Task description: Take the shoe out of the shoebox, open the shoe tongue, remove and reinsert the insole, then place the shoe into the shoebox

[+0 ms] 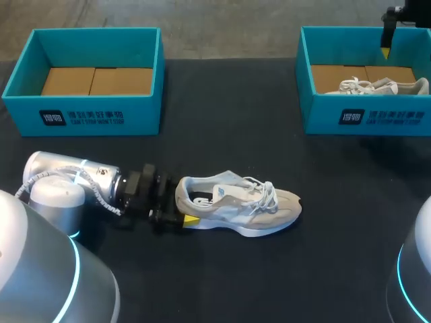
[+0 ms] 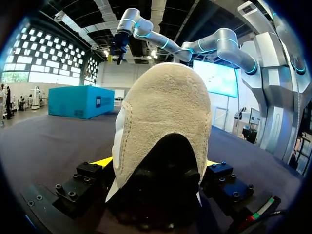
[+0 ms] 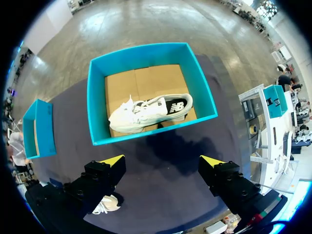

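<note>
Grey suede sneaker [image 1: 239, 205] stands mid-counter [image 1: 222, 121], toe toward 3 o'clock. The left gripper [image 1: 183, 208] at its 9 o'clock clamps the heel from both sides. The right gripper [image 3: 161, 163] hangs wide open and empty over the teal shoebox [image 1: 323, 114] at 2 o'clock, which holds a second sneaker [image 1: 384, 85].

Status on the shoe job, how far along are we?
Done: one grey-and-white suede sneaker is out, lying on the black table. In hand: left gripper clamps its heel. Left: tongue, insole, reboxing into the empty teal shoebox. Right gripper hangs open over the second boxed sneaker.
</note>
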You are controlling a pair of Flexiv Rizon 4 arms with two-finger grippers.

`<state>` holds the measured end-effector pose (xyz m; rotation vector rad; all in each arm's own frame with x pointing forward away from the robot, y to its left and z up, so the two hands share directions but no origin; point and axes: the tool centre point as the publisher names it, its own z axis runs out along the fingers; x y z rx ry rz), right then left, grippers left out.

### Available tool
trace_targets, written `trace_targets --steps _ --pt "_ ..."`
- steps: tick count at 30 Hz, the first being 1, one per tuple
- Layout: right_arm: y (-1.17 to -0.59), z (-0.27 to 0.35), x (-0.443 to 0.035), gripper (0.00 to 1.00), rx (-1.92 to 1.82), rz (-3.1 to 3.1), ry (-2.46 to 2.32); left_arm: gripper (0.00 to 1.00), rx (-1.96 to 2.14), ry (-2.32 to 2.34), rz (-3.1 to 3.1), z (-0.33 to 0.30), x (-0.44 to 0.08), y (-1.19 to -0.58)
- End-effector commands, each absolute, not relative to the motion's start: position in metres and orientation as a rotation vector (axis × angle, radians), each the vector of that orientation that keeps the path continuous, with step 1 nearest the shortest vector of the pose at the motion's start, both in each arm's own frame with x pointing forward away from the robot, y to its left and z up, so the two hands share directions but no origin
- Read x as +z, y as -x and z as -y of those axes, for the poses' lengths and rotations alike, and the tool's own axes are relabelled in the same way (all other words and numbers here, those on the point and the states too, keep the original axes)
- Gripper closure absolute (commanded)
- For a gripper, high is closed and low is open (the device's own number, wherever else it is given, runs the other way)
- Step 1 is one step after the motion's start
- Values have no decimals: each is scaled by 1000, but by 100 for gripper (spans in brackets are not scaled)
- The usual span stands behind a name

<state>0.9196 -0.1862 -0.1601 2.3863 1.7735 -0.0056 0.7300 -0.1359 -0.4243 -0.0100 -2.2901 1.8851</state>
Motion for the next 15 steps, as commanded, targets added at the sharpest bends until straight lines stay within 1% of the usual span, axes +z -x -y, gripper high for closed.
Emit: trace_targets --steps 1,15 --pt "-921 186 -160 0 -8 -1774 -2387 0 1878 15 2281 139 -425 -730" --pt "-921 186 -160 0 -8 -1774 -2387 0 1870 28 2269 145 -428 -732"
